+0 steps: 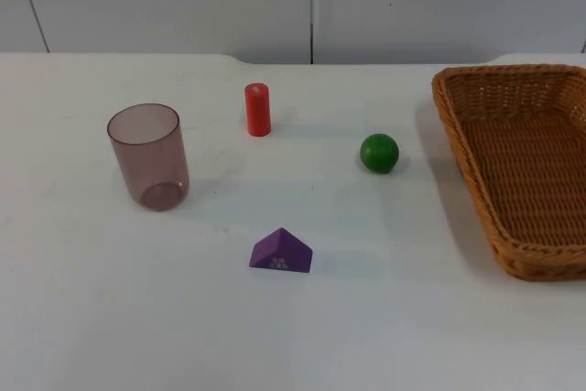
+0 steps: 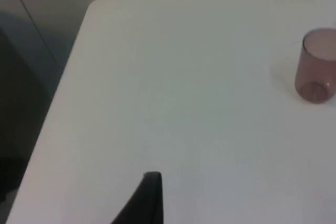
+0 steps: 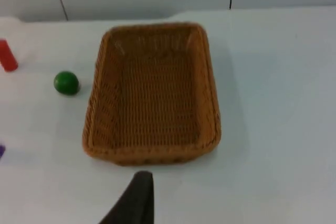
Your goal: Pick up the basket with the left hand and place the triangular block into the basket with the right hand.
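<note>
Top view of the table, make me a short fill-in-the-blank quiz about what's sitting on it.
1. The triangular block is coloured ____.
2. The wicker basket holds ____ objects.
3. The ball between the red cylinder and the basket is ____.
4. The tinted cup stands ____ on the table.

Missing words: purple; no; green; upright

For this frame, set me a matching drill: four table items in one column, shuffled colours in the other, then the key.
Items:
1. triangular block
2. ball
3. cylinder
4. basket

Colours:
A. red
B. tan wicker
C. purple
D. green

Pairs: 1-C, 2-D, 3-A, 4-B
</note>
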You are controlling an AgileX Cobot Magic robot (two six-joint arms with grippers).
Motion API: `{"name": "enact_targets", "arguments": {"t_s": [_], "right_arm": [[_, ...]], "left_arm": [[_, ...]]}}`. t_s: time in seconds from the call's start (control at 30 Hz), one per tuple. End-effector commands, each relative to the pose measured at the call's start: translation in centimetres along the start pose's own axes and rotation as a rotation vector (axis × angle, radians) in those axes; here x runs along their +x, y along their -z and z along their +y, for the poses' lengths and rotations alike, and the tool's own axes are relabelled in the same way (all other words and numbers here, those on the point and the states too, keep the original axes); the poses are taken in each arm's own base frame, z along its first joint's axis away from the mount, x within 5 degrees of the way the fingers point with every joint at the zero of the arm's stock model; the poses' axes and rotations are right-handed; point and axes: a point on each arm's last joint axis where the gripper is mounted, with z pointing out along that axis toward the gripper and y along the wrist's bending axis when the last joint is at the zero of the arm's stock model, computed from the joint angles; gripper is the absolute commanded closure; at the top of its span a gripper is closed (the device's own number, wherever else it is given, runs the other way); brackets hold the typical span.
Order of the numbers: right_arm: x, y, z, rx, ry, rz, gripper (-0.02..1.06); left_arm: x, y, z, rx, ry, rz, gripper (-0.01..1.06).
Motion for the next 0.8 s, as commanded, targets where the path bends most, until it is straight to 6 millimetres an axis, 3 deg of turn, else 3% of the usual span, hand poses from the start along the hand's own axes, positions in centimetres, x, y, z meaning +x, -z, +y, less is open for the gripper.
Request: {"name": "enact_targets", "arguments": {"t_s": [0.0,0.07,0.1,0.23,0.27,0.4,0.43,0.53,0.57,0.7,0.77], "right_arm": [[-1.7,0.0,-0.1,0.022,0.001,-0.029,0.00],[-4.3,0.0,-0.1,0.039,0.015,-0.054,0.00],[-4.3,0.0,-0.1,0.039,0.015,-0.054,0.00],[-10.4,-0.4,0.2,0.042,0.024,-0.107,0.00],[-10.4,-0.4,0.2,0.042,0.024,-0.107,0.00],[-14.4,-1.2,0.5,0.033,0.018,-0.111,0.00],[-14.4,-1.2,0.5,0.033,0.018,-0.111,0.00],[-16.2,-2.0,0.8,0.016,0.009,-0.103,0.00],[-16.2,-2.0,0.8,0.016,0.009,-0.103,0.00],[-16.7,-3.2,0.9,0.017,0.012,-0.072,0.00],[-16.7,-3.4,0.9,0.017,0.012,-0.066,0.00]], "left_arm": [[-3.1,-0.2,0.2,-0.013,0.026,-0.063,0.00],[-6.0,-0.6,0.2,-0.012,0.032,-0.083,0.00],[-6.0,-0.6,0.2,-0.012,0.032,-0.083,0.00],[-12.7,-1.7,-0.1,0.020,0.068,-0.140,0.00],[-12.7,-1.7,-0.1,0.020,0.068,-0.140,0.00],[-17.2,-2.9,-0.4,0.053,0.107,-0.197,0.00],[-17.2,-2.9,-0.4,0.053,0.107,-0.197,0.00],[-19.1,-5.5,-0.7,0.067,0.112,-0.154,0.00],[-19.1,-5.5,-0.7,0.067,0.112,-0.154,0.00],[-19.6,-9.4,-1.7,0.133,0.150,-0.069,0.00],[-19.6,-10.5,-2.2,0.173,0.150,-0.037,0.00]]}}
